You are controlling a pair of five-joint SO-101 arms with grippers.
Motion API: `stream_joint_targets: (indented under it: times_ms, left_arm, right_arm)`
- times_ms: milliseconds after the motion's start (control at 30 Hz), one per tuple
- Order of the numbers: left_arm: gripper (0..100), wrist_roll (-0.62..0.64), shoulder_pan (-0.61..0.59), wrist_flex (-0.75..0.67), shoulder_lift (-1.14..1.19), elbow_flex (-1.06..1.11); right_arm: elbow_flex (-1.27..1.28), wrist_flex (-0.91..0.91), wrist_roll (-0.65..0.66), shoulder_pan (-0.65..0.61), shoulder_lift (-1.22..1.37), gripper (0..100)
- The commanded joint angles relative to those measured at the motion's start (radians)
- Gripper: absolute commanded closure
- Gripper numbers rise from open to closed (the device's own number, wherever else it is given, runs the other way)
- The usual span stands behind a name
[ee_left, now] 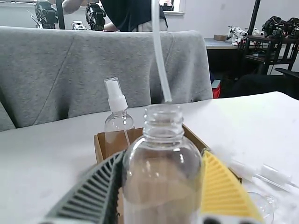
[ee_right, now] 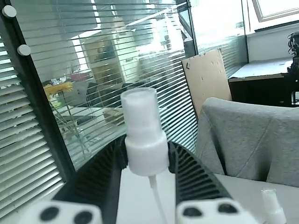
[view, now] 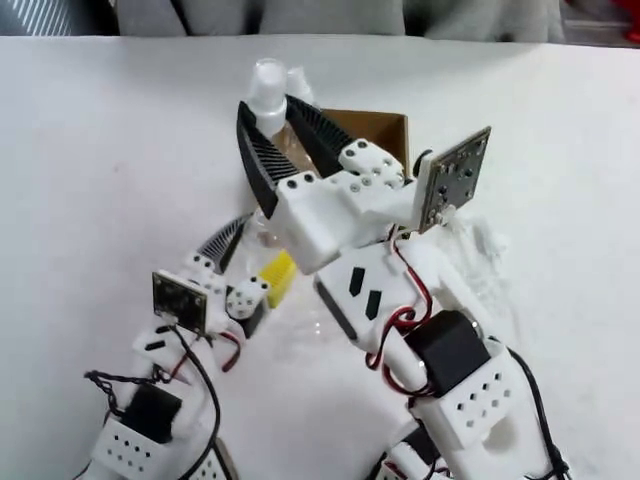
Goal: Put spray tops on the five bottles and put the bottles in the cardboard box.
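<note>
Plastic tube (ee_left: 159, 56) may bend if it misses the bottle (ee_left: 162, 154); left gripper (ee_left: 161, 189) hugs that bottle, right gripper (ee_right: 145, 163) pinches the spray top (ee_right: 142, 126).

I note a white surface (view: 100, 150) running up to a grey cloth (ee_left: 70, 70) draped along its far edge. Beyond the cloth I see slatted blinds (ee_right: 93, 70) and a brown board (ee_right: 208, 79) standing upright.

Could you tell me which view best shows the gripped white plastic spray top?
Right wrist view: the white plastic spray top sits close, clamped between black fingers. The high view shows it small, from above; the left wrist view, its tube.
</note>
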Motion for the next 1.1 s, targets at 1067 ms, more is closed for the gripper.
stream_joint_targets:
  times_ms: [1067]
  left_arm:
    - [90,-0.008,-0.010,0.002,-0.024,-0.005]
  right_arm:
    - [0.516,-0.099,-0.009,-0.045,-0.271,98.2]
